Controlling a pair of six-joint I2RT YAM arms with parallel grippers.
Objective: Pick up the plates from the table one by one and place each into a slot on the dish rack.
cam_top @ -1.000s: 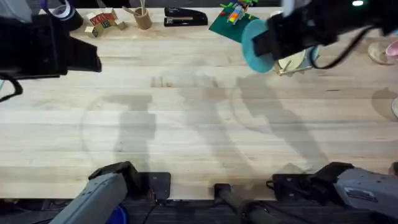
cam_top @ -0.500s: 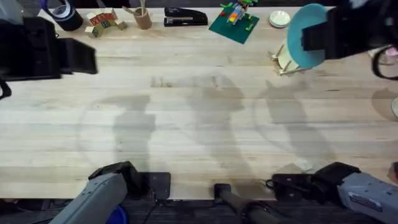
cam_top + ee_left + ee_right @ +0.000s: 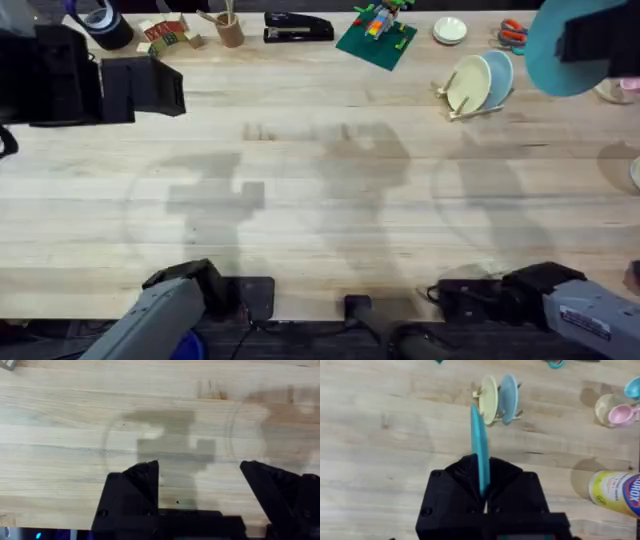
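We grip the blue plate (image 3: pixel 480 445) edge-on in our right hand (image 3: pixel 484 491), ready for the rack (image 3: pixel 499 402); left hand (image 3: pixel 200 485) open.

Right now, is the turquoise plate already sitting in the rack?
No, the right tool holds the turquoise plate above the table, apart from the rack.

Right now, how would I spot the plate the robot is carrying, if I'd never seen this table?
Find the dish rack at the table's far right, with a cream plate and a pale blue plate standing in it. Just right of it, held in the air by the right gripper, is the turquoise plate. It is the deepest blue and the one not in the rack.
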